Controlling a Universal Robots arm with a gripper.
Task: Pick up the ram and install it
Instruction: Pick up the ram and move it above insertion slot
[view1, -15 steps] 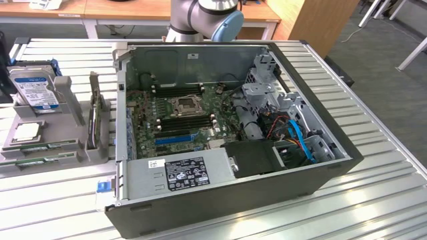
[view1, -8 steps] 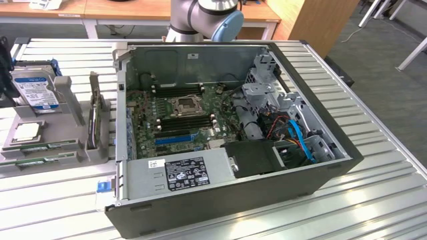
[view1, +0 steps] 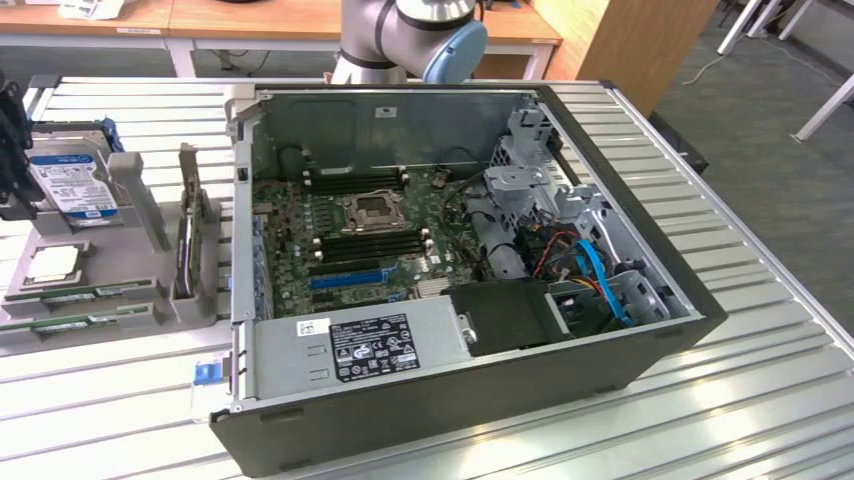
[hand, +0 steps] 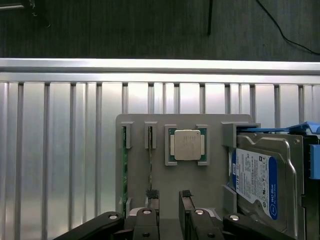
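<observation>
- Here, the gripper (hand: 169, 195) hangs over a gray holder (hand: 150, 122) on the slatted metal counter (hand: 60, 150). Its two black-tipped fingers (hand: 152, 194) are apart and hold nothing.
- The ram (hand: 150, 160), a thin green stick seen edge-on, stands in a slot of the holder. One fingertip lines up with its near end, and the other sits over bare gray plastic beside it. Whether the first fingertip touches the stick cannot be told.
- A second stick (hand: 124, 165) stands in the neighbouring slot, on the side of the ram away from a square processor chip (hand: 187, 145). The chip lies flat in its own recess.
- A hard drive (hand: 260, 182) with a blue-and-white label rests beyond the chip, next to a blue frame (hand: 312, 150).
- In the exterior view, the holder sits at the exterior view's left of an open computer case (view1: 467, 420), just beside its wall. The ram (view1: 100, 292) lies between the chip and the second stick.
- The case lies on its side with the green motherboard (view1: 347, 230) facing up. Rows of dark memory slots flank the central processor socket (view1: 367, 212).
- A gray power supply (view1: 360, 345) with a black label fills the near edge of the case. A blue cable (view1: 601, 275) loops among the drive bays at the exterior view's right.
- The arm (view1: 420, 35), gray with a blue joint cap, rises behind the case.
</observation>
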